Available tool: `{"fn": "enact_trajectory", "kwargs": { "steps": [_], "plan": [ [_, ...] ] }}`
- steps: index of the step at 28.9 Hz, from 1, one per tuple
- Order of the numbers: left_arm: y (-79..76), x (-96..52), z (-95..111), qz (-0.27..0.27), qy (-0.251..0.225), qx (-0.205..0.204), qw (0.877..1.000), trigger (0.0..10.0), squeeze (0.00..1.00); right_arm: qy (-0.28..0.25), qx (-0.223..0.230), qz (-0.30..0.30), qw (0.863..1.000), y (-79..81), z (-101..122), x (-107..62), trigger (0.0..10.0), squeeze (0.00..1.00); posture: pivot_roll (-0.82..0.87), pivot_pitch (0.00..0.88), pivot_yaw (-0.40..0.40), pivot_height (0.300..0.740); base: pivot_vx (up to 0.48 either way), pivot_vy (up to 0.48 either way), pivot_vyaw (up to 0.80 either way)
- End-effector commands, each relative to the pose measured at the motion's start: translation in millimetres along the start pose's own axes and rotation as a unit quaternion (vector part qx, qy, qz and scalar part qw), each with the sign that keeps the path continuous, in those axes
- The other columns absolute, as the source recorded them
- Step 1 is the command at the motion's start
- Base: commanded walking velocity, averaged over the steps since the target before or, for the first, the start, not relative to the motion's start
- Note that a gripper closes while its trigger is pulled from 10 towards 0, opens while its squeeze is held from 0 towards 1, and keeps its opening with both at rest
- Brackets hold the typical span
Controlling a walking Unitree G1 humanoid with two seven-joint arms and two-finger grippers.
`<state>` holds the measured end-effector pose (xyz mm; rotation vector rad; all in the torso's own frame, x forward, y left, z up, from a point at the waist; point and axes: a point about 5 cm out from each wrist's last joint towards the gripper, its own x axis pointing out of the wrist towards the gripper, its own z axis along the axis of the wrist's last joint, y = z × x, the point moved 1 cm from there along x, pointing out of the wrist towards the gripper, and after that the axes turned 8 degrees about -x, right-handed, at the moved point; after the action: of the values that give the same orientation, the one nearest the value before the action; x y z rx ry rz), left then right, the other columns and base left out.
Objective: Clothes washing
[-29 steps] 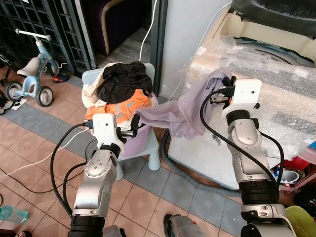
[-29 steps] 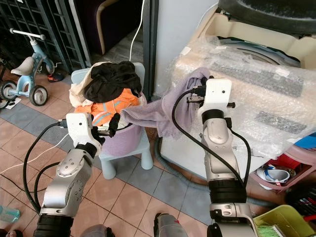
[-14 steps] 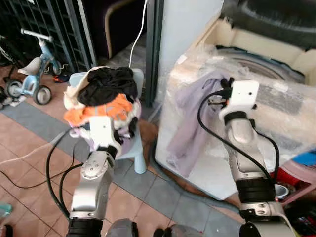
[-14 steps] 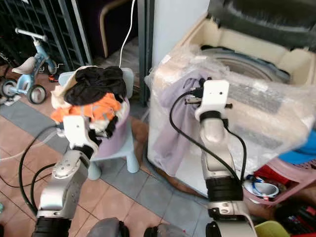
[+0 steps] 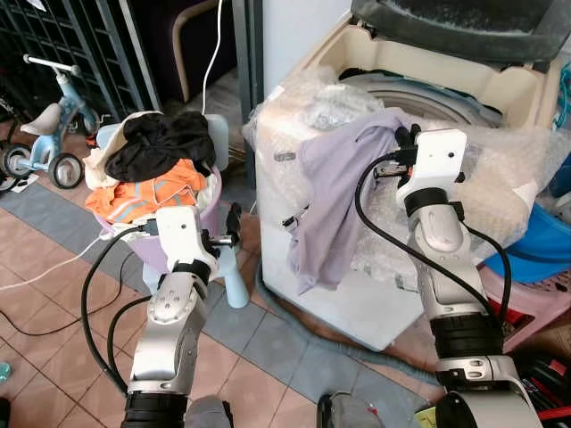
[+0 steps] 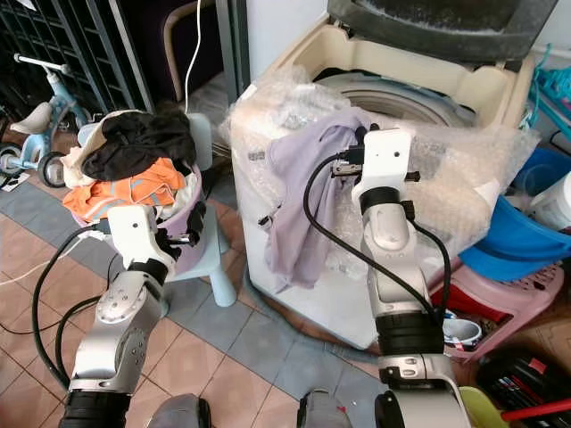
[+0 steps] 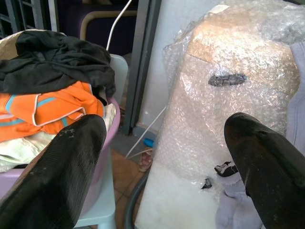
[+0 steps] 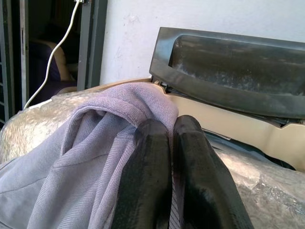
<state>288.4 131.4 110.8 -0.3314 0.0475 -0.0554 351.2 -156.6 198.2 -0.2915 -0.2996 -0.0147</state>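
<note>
Gripping a lilac garment [image 5: 332, 201], the right claw [image 5: 407, 145] is raised at the front rim of the washing machine [image 5: 428, 98]; seen along the wrist, its two black fingers [image 8: 152, 176] are pressed together with a fold of the knit cloth pinched between them. The garment hangs from that pinch down the machine's front face, draped over the bubble wrap [image 5: 303, 98] that covers the cabinet. The machine's dark lid [image 5: 464, 27] stands raised at the back, and the drum opening lies just behind the claw. Well to the left of the machine, a lilac basin [image 5: 152, 250] sits on a pale blue child's chair [image 5: 227, 276], heaped with laundry: a black garment [image 5: 161, 143] on top, an orange one [image 5: 143, 196] under it. The left claw [image 5: 234, 234] hovers between the basin and the machine, fingers [image 7: 62, 171] spread wide apart, holding nothing. Farther left of the machine, a small blue tricycle [image 5: 53, 125] stands against a dark grille. To the right of the machine lies a blue tub [image 6: 508, 241].
</note>
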Motion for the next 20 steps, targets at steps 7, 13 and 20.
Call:
{"fn": "enact_trajectory", "kwargs": {
  "steps": [7,13,20],
  "plan": [
    [-3.7,0.1,2.4,-0.009,-0.004,-0.009,1.000,10.0,0.00,-0.011,-0.003,-0.007,1.000,-5.2,2.5,0.7,10.0,0.00,0.03,0.063,-0.006,0.740,0.349,0.281,-0.34],
    [-4.0,0.6,0.6,-0.009,0.004,-0.019,1.000,10.0,0.00,-0.011,-0.005,-0.007,1.000,-4.5,2.7,0.6,10.0,0.00,0.02,0.064,-0.007,0.740,0.298,0.376,0.00],
    [-3.6,0.6,-1.5,-0.008,0.012,-0.018,1.000,10.0,0.00,-0.012,-0.009,-0.007,1.000,-4.6,3.1,0.4,10.0,0.00,0.02,0.066,-0.008,0.740,0.260,0.403,0.00]
  ]
}}
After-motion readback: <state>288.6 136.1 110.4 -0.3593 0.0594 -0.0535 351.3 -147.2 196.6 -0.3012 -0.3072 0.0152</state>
